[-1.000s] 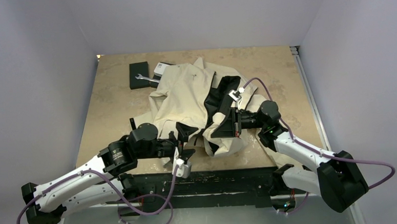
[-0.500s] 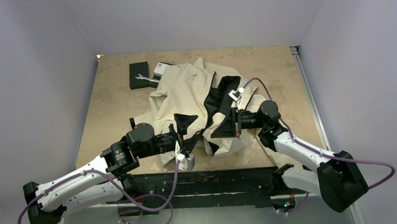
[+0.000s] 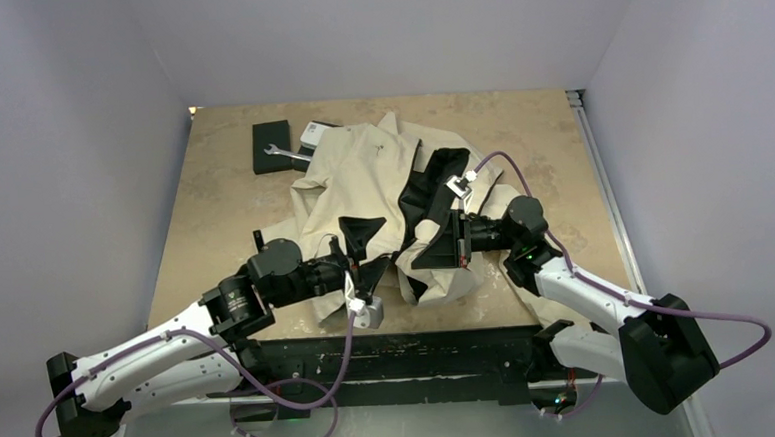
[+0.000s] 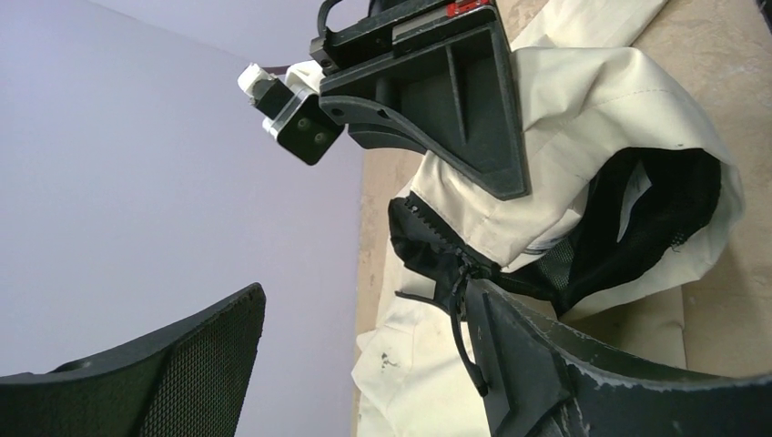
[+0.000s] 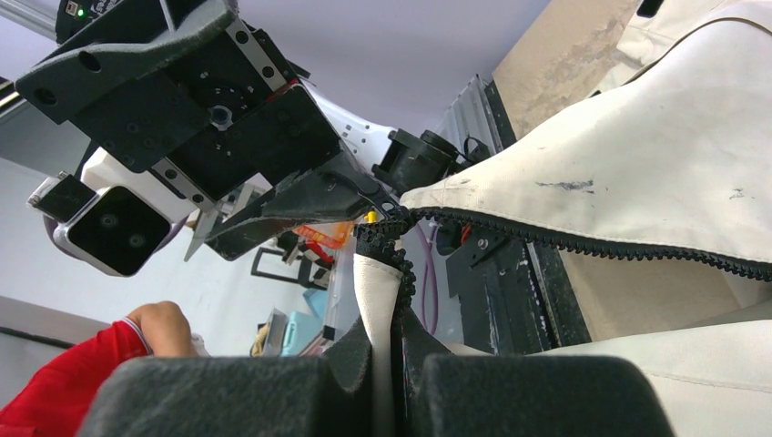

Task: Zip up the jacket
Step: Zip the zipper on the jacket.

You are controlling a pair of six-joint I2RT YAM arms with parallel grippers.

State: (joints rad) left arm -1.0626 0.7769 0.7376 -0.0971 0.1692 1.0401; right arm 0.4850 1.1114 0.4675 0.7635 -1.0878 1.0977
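The cream jacket [image 3: 356,175] lies crumpled mid-table with its black lining showing. My right gripper [image 3: 418,260] is shut on the jacket's front edge beside the black zipper teeth [image 5: 592,246] and holds that edge lifted. In the right wrist view, cream fabric and zipper tape are pinched between the right gripper's [image 5: 387,364] pads. My left gripper [image 3: 370,251] stands open just left of that lifted edge. In the left wrist view the zipper's end and its dark pull cord [image 4: 462,300] hang against the inner face of one finger [image 4: 528,364], with nothing gripped.
A black box [image 3: 270,160] with a wrench [image 3: 285,153] on it and a small white item [image 3: 314,132] sit at the table's back left, touching the jacket. A person in red [image 5: 137,350] is beyond the table's near edge.
My left gripper has moved up and toward the table's back, staying open. The right arm and the held fabric have not moved.
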